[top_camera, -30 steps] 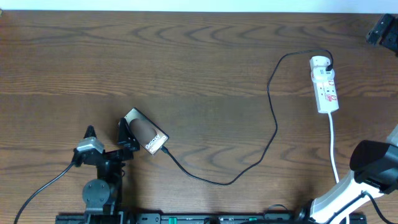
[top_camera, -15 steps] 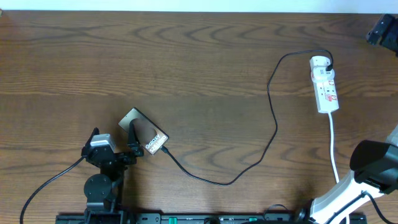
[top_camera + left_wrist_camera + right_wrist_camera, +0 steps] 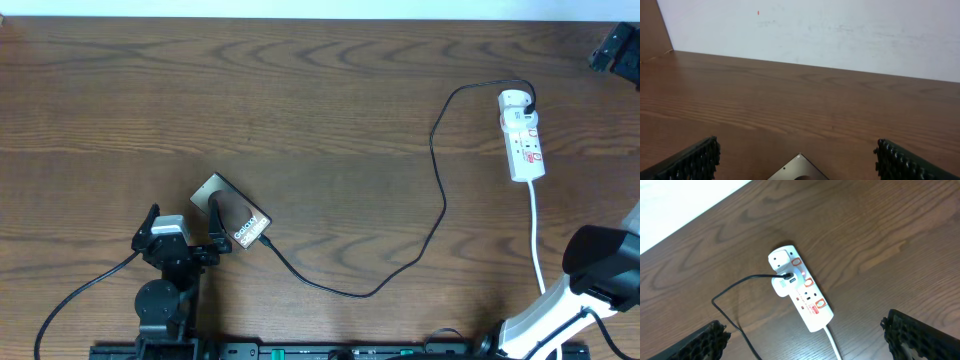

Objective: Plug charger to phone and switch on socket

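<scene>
The phone (image 3: 238, 216) lies at an angle on the wood table, front left. One of its corners (image 3: 799, 169) shows low in the left wrist view. My left gripper (image 3: 183, 216) (image 3: 796, 145) is open just left of the phone, with one finger (image 3: 213, 222) over its left edge. The charger (image 3: 440, 205) runs as a thin black cable from the phone's near-right end across the table to the white socket (image 3: 523, 137) (image 3: 801, 287) at the right. My right gripper (image 3: 804, 322) hovers open above the socket and holds nothing.
The socket's white cord (image 3: 537, 240) runs toward the front edge beside the right arm (image 3: 598, 262). My right gripper's dark fingers show at the far right corner of the overhead view. The white wall (image 3: 840, 30) borders the table's far edge.
My left gripper has drawn back a little toward the front edge and shifted right, staying open. The phone, the cable and the right gripper have not moved.
</scene>
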